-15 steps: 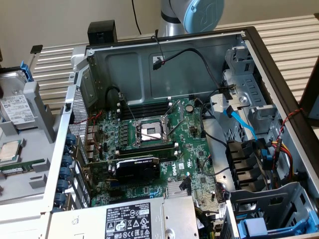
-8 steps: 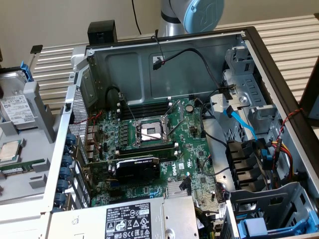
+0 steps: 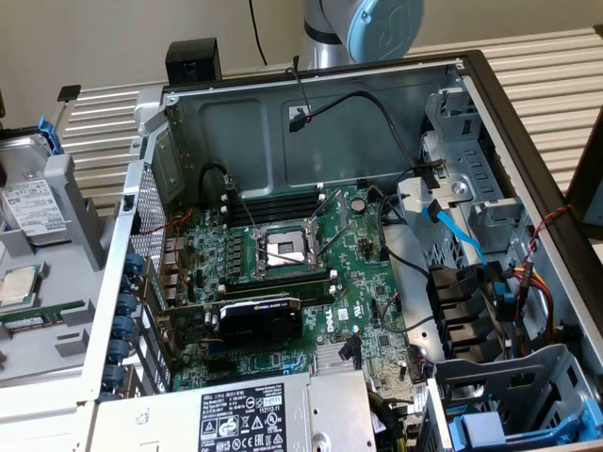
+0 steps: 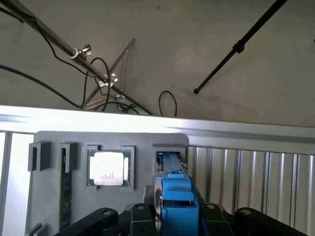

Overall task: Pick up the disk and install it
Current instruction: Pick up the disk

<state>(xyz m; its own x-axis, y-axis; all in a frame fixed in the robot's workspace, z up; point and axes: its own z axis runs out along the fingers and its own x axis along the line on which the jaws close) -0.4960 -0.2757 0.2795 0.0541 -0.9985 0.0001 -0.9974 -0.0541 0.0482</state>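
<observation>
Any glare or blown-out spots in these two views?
Wrist view: glare washes out the CPU chip lid, and the metal rail behind the tray is blown white; the blue carrier of the disk keeps its colour. Exterior view: even light, mild shadow inside the case, no glare on the power-supply label.

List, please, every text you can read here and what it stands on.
"DELL" reads on the green motherboard.
Label on the power supply: print too small.
Label on the disk: too small.
Top of the CPU chip: markings washed out.
Badge on the graphics card: too small.
</observation>
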